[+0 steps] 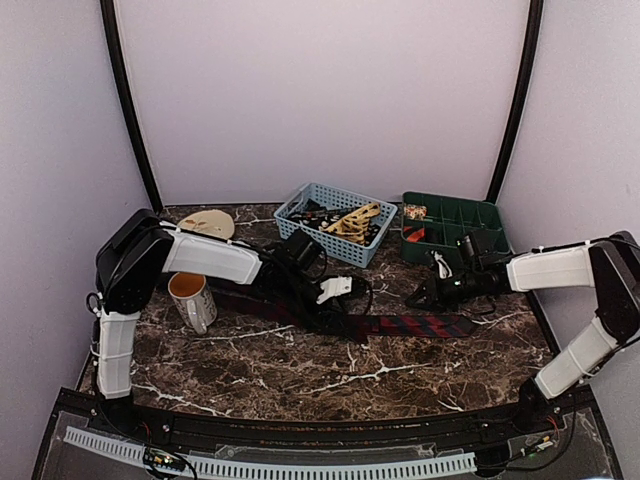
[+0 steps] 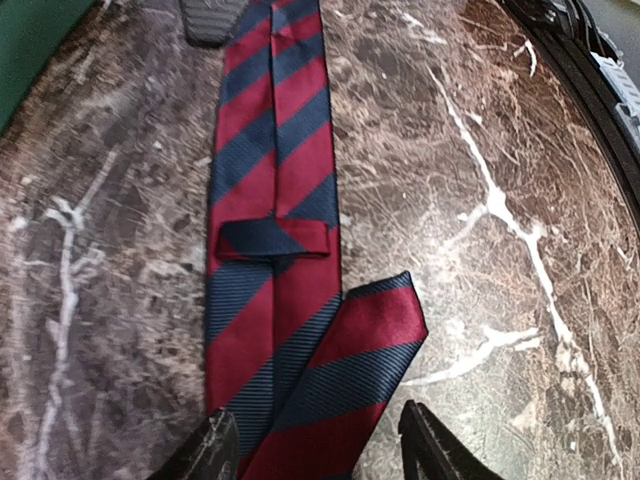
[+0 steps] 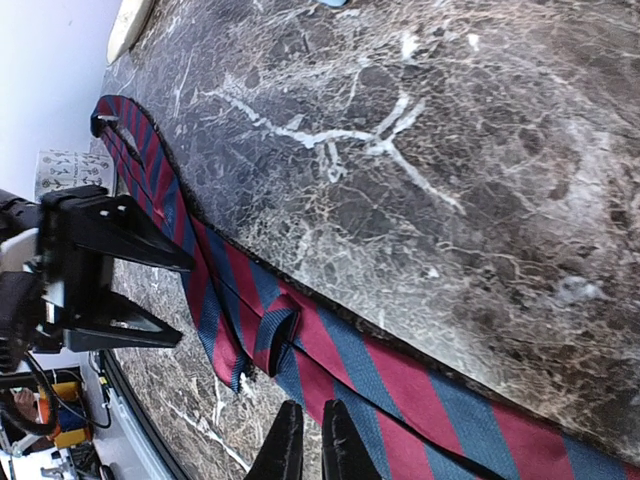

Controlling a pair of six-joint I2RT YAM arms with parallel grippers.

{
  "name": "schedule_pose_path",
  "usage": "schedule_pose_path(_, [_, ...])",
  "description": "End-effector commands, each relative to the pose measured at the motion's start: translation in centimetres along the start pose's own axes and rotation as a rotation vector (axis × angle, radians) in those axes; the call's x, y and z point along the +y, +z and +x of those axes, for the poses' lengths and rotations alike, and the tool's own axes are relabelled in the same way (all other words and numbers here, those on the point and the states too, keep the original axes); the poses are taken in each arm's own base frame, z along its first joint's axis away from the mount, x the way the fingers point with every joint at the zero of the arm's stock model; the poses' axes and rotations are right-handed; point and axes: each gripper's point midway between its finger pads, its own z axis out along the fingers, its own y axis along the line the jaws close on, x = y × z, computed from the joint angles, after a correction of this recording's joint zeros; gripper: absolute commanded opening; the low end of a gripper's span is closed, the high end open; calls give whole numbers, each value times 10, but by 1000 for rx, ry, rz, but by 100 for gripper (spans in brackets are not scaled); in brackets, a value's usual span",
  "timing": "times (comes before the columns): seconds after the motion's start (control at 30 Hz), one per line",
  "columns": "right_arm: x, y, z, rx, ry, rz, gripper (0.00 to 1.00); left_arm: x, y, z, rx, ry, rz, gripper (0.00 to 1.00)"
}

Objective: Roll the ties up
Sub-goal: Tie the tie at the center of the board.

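Striped tie [image 2: 270, 180] flat, L claw [image 2: 318, 415] open

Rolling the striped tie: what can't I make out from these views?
- Top view: the left arm hides the striped tie's middle.
- Left wrist view: the tie's folded end runs off the bottom edge between the left claw's fingers.
- Right wrist view: whether the right claw touches the tie; the bottom edge cuts it off.
- Top view: the basket's contents are too small.
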Motion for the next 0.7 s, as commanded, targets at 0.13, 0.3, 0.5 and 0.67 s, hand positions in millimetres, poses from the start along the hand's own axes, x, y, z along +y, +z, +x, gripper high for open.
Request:
schedule_pose_path(0.13, [7,17,-6,3,-29,-30,8,-12,12,15,24,-15,80,46])
schedule_pose_path(0.3, [-11,30,9,55,-10,13,7,-17,7,18,39,-28,85,32])
schedule_pose_path(0.5, [-31,40,25,99,15,64,6,-22,-12,8,-6,-47,51,26])
schedule_pose_path(0.67, [-37,40,33,119,17,79,5,-17,-29,-17,-92,-94,8,24])
